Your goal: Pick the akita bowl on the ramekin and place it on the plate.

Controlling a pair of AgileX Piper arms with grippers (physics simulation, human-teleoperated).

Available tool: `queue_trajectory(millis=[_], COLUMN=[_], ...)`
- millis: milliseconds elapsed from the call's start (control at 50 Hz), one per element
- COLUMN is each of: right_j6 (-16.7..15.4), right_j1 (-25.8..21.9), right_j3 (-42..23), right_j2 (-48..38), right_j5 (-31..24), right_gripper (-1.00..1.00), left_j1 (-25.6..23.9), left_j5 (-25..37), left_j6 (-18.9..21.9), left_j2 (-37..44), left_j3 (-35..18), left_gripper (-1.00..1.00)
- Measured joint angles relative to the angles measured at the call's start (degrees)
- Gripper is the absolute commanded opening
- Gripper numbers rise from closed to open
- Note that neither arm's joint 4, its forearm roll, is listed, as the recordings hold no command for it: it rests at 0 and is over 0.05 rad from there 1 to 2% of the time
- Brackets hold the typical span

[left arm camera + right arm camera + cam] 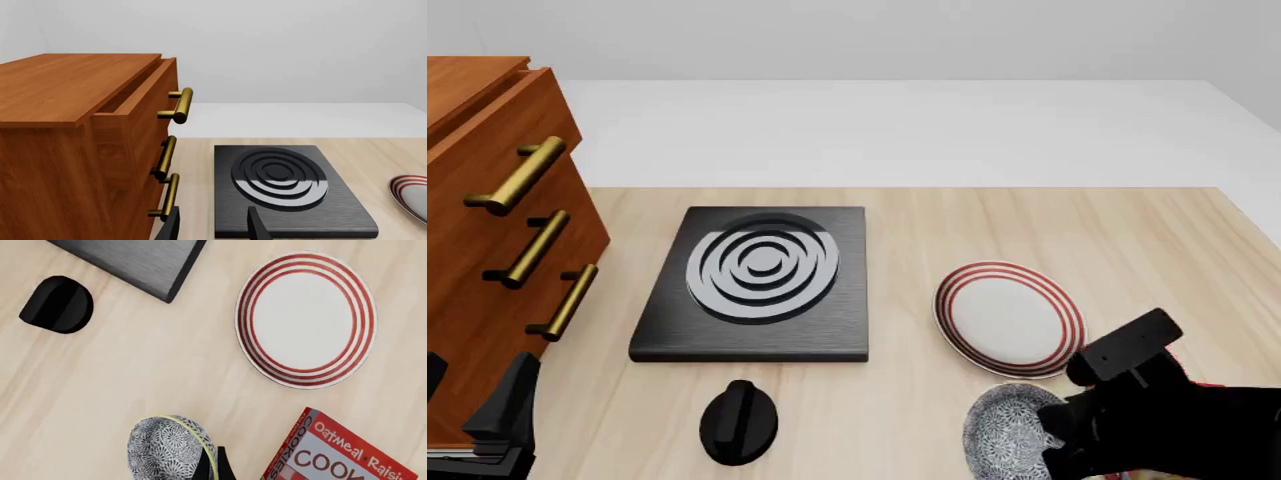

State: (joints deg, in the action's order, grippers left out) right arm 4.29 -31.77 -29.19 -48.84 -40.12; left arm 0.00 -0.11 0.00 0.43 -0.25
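Observation:
The akita bowl (pixel 167 449), speckled grey and black with a pale rim, is tilted, and my right gripper (pixel 215 466) is shut on its rim. In the front view the bowl (pixel 1004 432) sits at the near right, just nearer than the plate (pixel 1010 318), with the right gripper (pixel 1054 440) against its right side. The white plate (pixel 305 317) with red rings lies bare on the table. The ramekin is hidden. My left gripper (pixel 213 229) stands open and holds nothing, near the cabinet at the front left (pixel 501 415).
A black slab with white rings (pixel 761 280) lies mid-table, with a black knob (pixel 738 422) in front of it. A wooden cabinet with brass handles (pixel 494 250) fills the left side. A red cookie box (pixel 337 452) lies beside the bowl.

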Motion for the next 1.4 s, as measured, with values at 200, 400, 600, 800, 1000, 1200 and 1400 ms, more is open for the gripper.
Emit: queue_trajectory(millis=[200,400,600,800,1000,1200,1400], right_j6=[-1.5,-2.7,-1.8,1.5,5.2,9.5,14.7], right_j1=[2.6,6.1,9.1,11.4,13.1,15.8,16.8], right_j3=[-3.8,-8.1,-12.8,-15.8,-16.3,-15.8,-14.2], right_j2=[1.8,1.8,-0.8,-5.5,-9.6,-12.6,-15.8], right_j5=[-2.3,-3.1,-1.5,3.2,8.1,12.8,18.3], right_gripper=[-1.00,-1.00,-1.00,-1.00,-1.00,-1.00,-1.00], left_j1=[0.0,0.0,0.0,0.0,0.0,0.0,0.0], left_j5=[0.0,0.0,0.0,0.0,0.0,0.0,0.0], left_j6=[0.0,0.0,0.0,0.0,0.0,0.0,0.0], left_j2=[0.0,0.0,0.0,0.0,0.0,0.0,0.0], left_j3=[0.0,0.0,0.0,0.0,0.0,0.0,0.0], left_gripper=[1.00,1.00,1.00,1.00,1.00,1.00,1.00])
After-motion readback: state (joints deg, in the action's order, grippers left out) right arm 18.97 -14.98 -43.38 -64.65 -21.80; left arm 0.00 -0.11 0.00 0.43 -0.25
